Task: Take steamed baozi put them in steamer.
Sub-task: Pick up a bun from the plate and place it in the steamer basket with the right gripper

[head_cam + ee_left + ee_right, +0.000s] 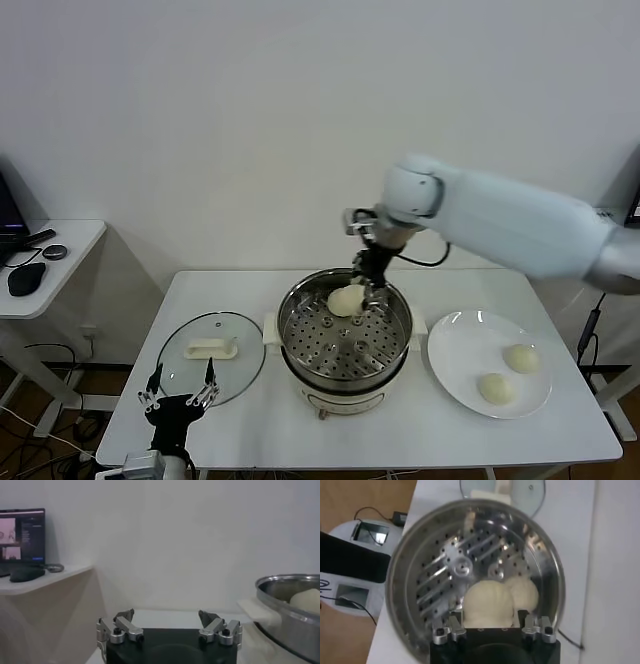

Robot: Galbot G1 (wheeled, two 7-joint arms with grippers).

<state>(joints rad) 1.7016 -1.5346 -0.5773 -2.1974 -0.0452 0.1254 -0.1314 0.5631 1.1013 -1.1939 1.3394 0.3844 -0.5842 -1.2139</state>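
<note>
Right wrist view: round baozi (487, 605) between fingers (451, 628), over steamer (410, 565)

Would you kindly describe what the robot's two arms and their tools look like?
The right arm has a bulky white shell, a black cable at the wrist, and a dark right tool. The left tool has a black body with silver finger links and dark tips.

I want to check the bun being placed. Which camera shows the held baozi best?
The right wrist view: the held baozi fills the middle, between the right end effector fingers, above the steamer tray. The head view shows it small. The left wrist view shows only a cream edge over the rim.
</note>
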